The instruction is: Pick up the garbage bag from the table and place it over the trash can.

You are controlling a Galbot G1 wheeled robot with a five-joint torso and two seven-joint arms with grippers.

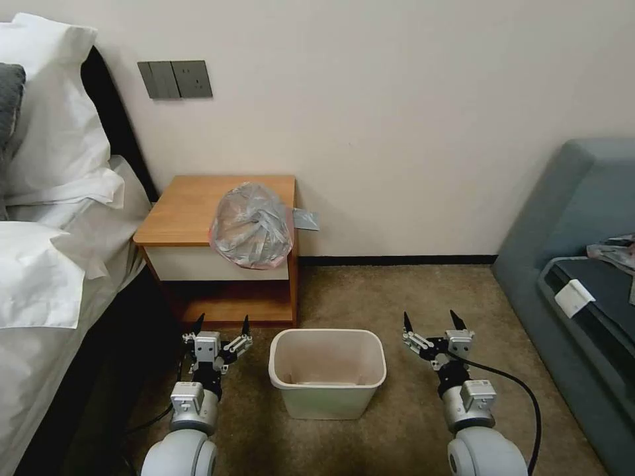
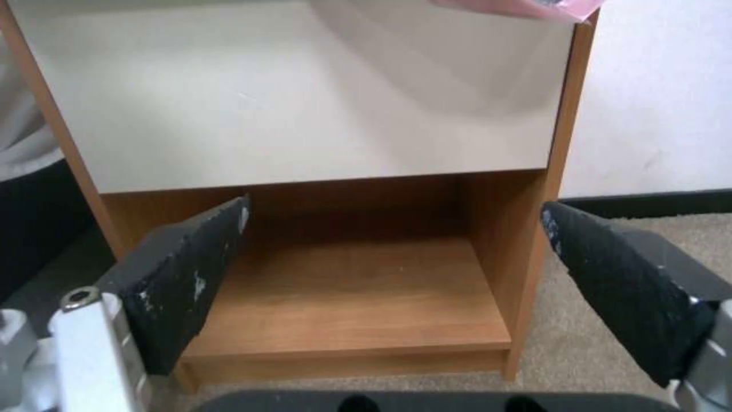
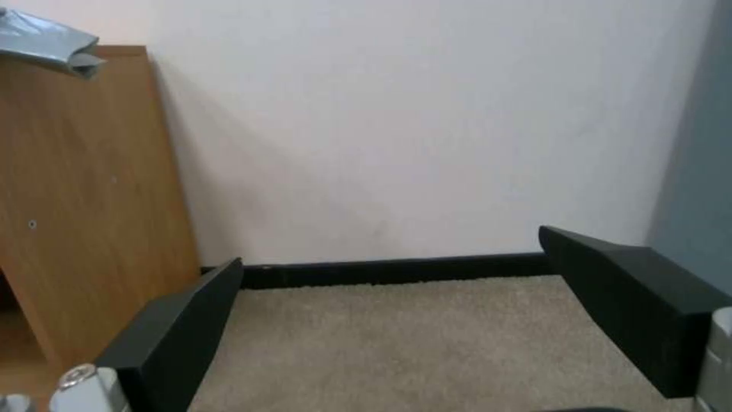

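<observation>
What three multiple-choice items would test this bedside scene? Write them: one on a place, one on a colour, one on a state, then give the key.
1. Where does the garbage bag lie?
A. inside the trash can
B. on the nightstand's top, at its front right corner
C. on the carpet

2. What colour is the trash can?
A. cream-white
B. black
C. blue

3. How do the two hands stand?
A. both shut on the bag
B. left open, right shut
C. both open, holding nothing

Key: B, the bag sits on the nightstand, overhanging its front edge. A, the bin's walls and rim are cream-white. C, the left hand and right hand have their fingers spread, low at either side of the bin.
</observation>
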